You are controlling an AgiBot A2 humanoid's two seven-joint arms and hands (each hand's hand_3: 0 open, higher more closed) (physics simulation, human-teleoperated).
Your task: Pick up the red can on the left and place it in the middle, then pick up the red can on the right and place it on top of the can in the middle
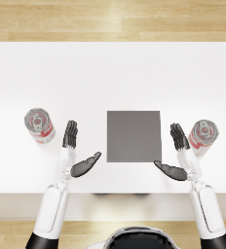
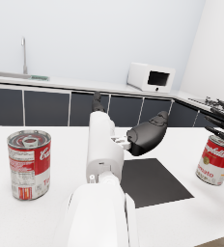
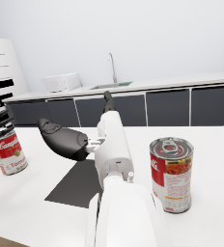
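Both white arms rise from the near edge of the white table (image 1: 115, 73), each ending in a dark hand with fingers spread and grasping nothing. Just inside the left hand (image 1: 75, 151) and right hand (image 1: 177, 154) lies the flat dark grey square mat (image 1: 134, 136), at the table's middle. One red-labelled soup can with a silver lid (image 1: 39, 125) stands upright just outside the left hand, apart from it. Its twin, another red-labelled soup can (image 1: 203, 135), stands upright just beside the right hand's fingers; whether they touch cannot be told.
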